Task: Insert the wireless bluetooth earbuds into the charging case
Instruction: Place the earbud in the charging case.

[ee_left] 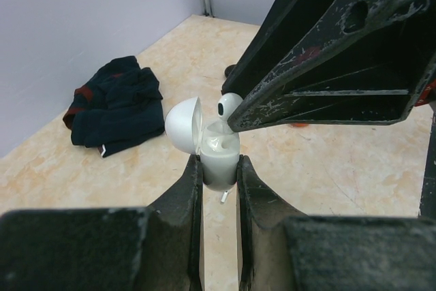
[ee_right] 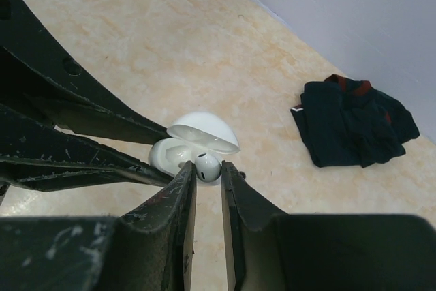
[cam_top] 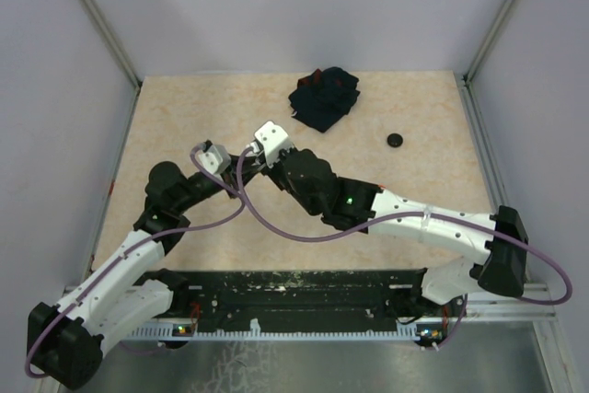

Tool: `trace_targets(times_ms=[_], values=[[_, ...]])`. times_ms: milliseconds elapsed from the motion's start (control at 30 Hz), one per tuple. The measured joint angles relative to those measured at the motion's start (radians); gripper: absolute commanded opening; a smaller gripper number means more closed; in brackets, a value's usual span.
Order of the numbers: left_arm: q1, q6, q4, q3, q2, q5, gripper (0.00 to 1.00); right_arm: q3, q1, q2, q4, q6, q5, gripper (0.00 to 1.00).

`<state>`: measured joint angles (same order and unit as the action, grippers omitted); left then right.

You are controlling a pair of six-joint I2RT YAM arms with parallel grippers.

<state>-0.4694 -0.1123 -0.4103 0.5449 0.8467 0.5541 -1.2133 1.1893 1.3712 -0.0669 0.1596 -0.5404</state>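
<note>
A white charging case (ee_left: 219, 158) is upright between my left gripper's (ee_left: 219, 168) fingers, which are shut on its body. Its lid (ee_left: 182, 124) hangs open to the left. My right gripper (ee_right: 208, 172) is shut on a white earbud (ee_right: 208, 167) and holds it at the mouth of the case (ee_right: 170, 153), under the raised lid (ee_right: 203, 131). In the left wrist view the earbud (ee_left: 228, 105) sits at the tip of the right fingers (ee_left: 327, 66), just above the case's wells. In the top view the left gripper (cam_top: 232, 161) and right gripper (cam_top: 256, 150) meet mid-table, and they hide the case.
A crumpled dark navy cloth (cam_top: 324, 97) lies at the back of the table. A small black disc (cam_top: 395, 140) sits to its right. Grey walls and metal posts bound the beige table (cam_top: 184, 117) on three sides.
</note>
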Motion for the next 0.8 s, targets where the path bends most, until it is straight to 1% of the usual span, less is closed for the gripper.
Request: trace_targets(times_ms=[233,600,800], values=[[0.000,0.003,0.000,-0.007,-0.010,-0.005,0.00,-0.043,0.002,0.029,-0.048,-0.094,0.000,0.19],[0.001,-0.024,-0.006,-0.044,-0.045,-0.005,0.00,-0.145,0.009,0.085,-0.184,-0.241,-0.029,0.19],[0.000,-0.026,-0.022,-0.063,-0.061,-0.002,0.00,-0.166,0.009,0.091,-0.232,-0.317,-0.032,0.18]])
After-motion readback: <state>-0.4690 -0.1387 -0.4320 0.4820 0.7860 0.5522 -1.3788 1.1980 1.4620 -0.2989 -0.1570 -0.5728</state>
